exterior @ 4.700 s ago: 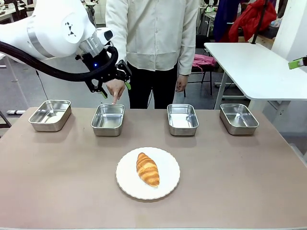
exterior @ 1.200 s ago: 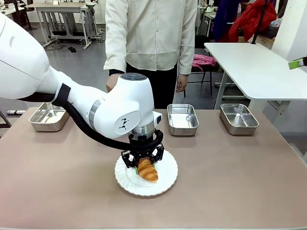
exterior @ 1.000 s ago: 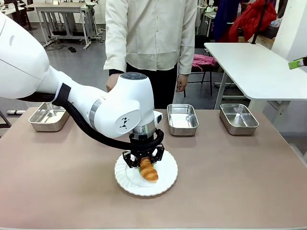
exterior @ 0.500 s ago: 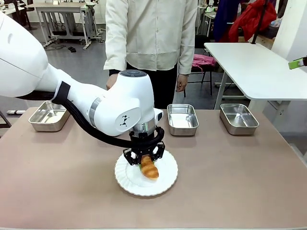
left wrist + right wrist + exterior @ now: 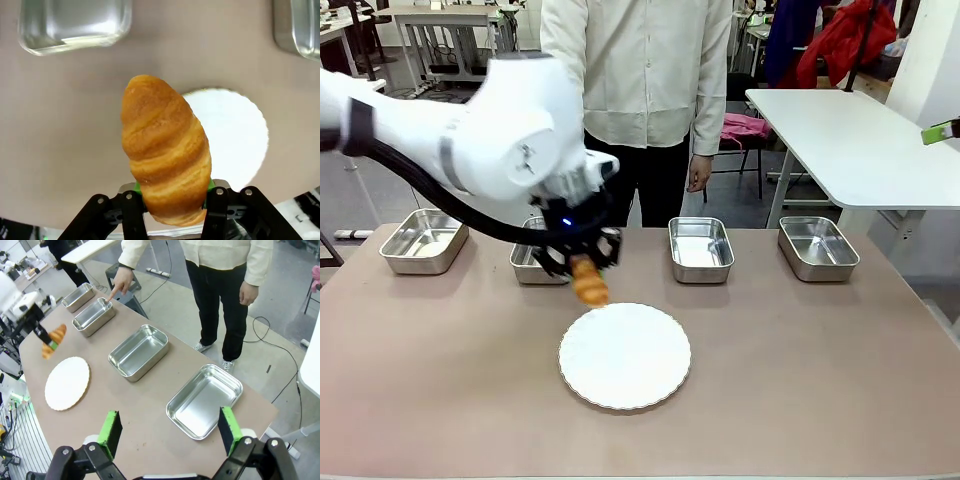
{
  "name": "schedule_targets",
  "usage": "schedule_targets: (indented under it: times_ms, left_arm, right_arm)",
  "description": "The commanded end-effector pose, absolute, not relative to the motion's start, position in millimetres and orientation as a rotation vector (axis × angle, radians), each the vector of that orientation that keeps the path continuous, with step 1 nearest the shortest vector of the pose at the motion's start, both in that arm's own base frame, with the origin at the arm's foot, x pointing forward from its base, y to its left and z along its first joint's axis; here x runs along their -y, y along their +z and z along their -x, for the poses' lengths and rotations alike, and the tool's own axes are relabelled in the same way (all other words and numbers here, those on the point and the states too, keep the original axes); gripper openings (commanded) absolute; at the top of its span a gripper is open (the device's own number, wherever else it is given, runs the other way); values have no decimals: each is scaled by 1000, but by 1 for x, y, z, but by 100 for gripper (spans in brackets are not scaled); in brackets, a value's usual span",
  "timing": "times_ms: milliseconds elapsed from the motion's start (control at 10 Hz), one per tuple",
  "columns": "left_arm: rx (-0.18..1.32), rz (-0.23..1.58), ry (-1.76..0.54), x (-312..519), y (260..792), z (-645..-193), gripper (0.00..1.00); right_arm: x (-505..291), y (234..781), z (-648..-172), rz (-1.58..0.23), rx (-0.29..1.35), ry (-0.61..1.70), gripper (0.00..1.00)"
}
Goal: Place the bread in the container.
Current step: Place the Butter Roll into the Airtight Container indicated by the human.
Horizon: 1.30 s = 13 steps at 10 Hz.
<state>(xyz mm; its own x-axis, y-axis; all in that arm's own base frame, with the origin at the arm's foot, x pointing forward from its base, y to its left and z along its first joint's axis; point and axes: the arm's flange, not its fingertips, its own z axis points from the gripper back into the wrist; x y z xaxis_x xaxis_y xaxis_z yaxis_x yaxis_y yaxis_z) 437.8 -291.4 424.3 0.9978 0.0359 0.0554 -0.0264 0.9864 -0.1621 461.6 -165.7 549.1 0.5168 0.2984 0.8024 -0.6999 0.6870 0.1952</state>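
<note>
Left wrist view puts my left claw clamped on the lower end of the golden-brown, ridged croissant, so most of its length sticks out past my green pads. That is where I judge the trouble lies: I grip near 1 tip only, the crust looks glossy and soft, and a quick swing or a jolt could let the croissant pivot or slide out and fall on the brown worktop short of the goal. Squeezing harder might crush it instead.

From the front, the croissant hangs in the air beyond the far rim of the round white scallop-edged plate, which lies bare, and just in front of the second shiny stainless steel pan from my left. The person's hand points a finger at that pan, so I take it as the goal among the 4 alike. My own wrist hides much of it in the front view, so releasing off-centre could land the croissant on the rolled rim.

My left arm reaches in from my left, arched high over the worktop, wrist bent down. My right claw has its pads spread wide apart, holding nothing, high above the worktop's right end.
</note>
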Motion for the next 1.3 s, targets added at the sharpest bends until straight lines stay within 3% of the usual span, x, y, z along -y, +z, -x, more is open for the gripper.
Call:
schedule_targets:
  times_ms: [0, 400, 1200]
  left_arm:
    - [47, 158, -78, 246, 440, -461, 41]
    - [14, 263, -213, 192, 435, -524, 41]
    - [100, 169, -246, 180, 388, -618, 41]
  right_arm:
    - [164, 551, -462, -552, 837, 636, 100]
    - [164, 551, -462, -552, 837, 636, 100]
    - [164, 551, -462, -552, 837, 636, 100]
